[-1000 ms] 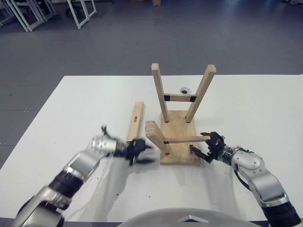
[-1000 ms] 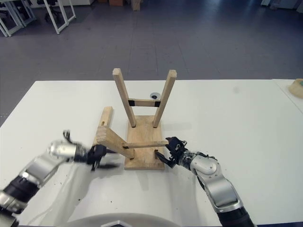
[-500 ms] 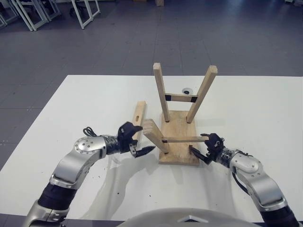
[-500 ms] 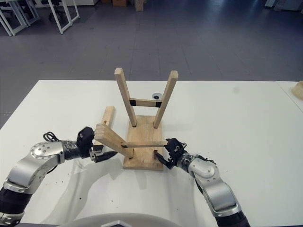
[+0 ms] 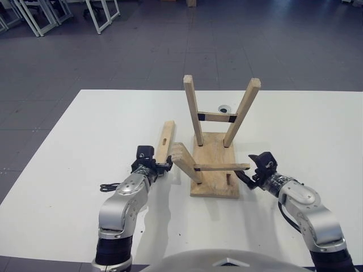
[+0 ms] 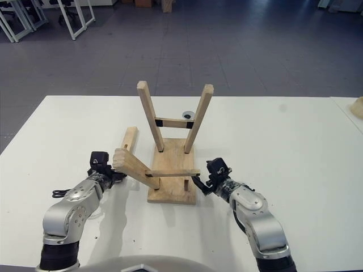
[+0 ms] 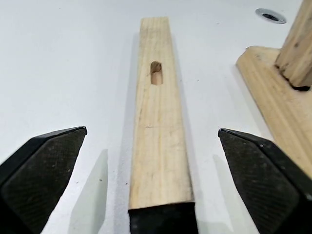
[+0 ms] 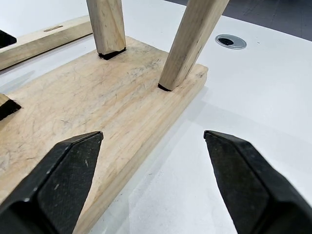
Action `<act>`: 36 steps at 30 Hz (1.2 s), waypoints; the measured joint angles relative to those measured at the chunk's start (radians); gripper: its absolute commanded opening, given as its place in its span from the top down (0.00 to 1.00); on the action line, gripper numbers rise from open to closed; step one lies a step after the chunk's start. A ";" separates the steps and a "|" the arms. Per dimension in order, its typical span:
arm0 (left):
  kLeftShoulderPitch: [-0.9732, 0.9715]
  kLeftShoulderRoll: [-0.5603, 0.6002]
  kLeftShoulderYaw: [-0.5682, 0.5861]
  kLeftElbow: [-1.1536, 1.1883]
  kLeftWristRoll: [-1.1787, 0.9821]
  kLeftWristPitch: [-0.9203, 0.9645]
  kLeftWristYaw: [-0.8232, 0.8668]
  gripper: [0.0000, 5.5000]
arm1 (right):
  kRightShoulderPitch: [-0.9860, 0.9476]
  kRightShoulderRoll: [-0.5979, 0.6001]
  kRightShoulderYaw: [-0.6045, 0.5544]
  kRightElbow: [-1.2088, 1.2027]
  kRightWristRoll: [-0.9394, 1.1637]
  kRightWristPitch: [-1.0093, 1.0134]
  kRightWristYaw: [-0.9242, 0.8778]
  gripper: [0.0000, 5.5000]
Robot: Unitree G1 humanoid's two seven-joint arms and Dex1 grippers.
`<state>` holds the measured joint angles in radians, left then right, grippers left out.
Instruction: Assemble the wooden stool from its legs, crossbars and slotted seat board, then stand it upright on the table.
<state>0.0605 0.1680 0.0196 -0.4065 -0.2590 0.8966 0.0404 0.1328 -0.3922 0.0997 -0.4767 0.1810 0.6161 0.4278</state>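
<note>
1. Swung over from the seat board's point(image 5: 212, 154) near-left corner, the left gripper point(image 7: 152, 130) now sits at the near end of the loose leg point(image 5: 164, 139). Its fingers are spread wide on either side of the wood, with neither pad touching.
2. Edged slightly back, the right gripper point(image 8: 153, 134) hovers by the board's near-right corner, fingers apart and empty.
3. On the table point(image 5: 85, 141), the board lies flat with two joined legs standing at its far end. A third leg point(image 5: 184, 160) leans left at the near end.
</note>
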 measured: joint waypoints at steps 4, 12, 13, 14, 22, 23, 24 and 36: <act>0.023 0.003 0.006 0.047 0.021 -0.021 -0.014 0.13 | -0.003 0.017 -0.002 -0.011 0.001 0.000 -0.018 0.30; 0.051 0.009 -0.013 0.074 0.028 -0.086 -0.089 0.35 | -0.048 0.060 -0.150 0.024 0.000 -0.007 -0.143 0.30; 0.052 0.018 -0.021 0.082 0.036 -0.103 -0.100 0.38 | -0.055 0.061 -0.170 0.032 0.002 -0.003 -0.152 0.30; 0.055 0.027 -0.026 0.091 0.043 -0.127 -0.111 0.41 | -0.065 0.061 -0.189 0.042 0.001 0.001 -0.161 0.30; 0.079 -0.001 0.034 0.161 0.021 -0.283 -0.146 0.63 | -0.142 0.034 -0.227 0.081 0.001 0.106 -0.181 0.30; 0.078 -0.013 0.061 0.166 0.003 -0.296 -0.145 0.63 | -0.165 0.028 -0.251 0.082 0.022 0.138 -0.177 0.30; 0.078 -0.016 0.080 0.168 -0.002 -0.309 -0.144 0.63 | -0.185 0.027 -0.275 0.082 0.052 0.165 -0.166 0.30; -0.064 0.132 0.496 0.064 -1.048 -0.186 -0.452 0.63 | -0.569 0.111 -0.613 0.234 1.171 0.617 -0.188 0.30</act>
<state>-0.0030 0.2995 0.5160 -0.3430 -1.3075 0.7101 -0.4119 -0.4359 -0.2811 -0.5138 -0.2432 1.3515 1.2329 0.2396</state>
